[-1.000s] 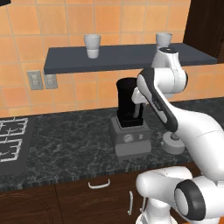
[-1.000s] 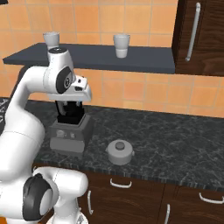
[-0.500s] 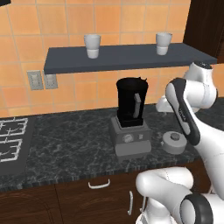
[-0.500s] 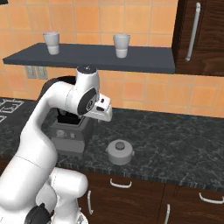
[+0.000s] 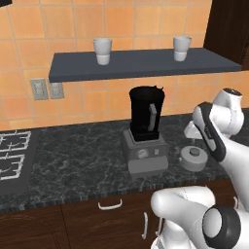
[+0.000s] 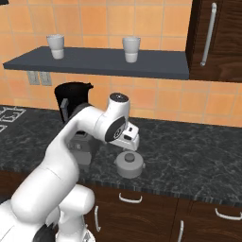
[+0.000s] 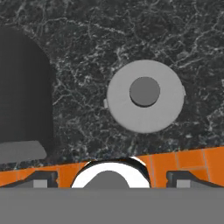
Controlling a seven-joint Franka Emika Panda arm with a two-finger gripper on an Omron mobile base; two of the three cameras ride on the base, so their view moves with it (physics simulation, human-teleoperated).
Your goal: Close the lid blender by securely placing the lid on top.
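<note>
Lid (image 7: 145, 96) lies flat on the pot straight ahead of my wide-open, empty jaws, looking light, rigid and smooth, so I judge its central knob (image 7: 145, 91) the best hold.

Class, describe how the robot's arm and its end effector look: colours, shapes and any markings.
The arm is built of glossy white, rounded, tube-like segments joined by dark grey, disc-shaped caps. Its boxy white hand ends in the end effector, which has two small dark finger tips. No cables are visible, but the hand has small dark markings.
</note>
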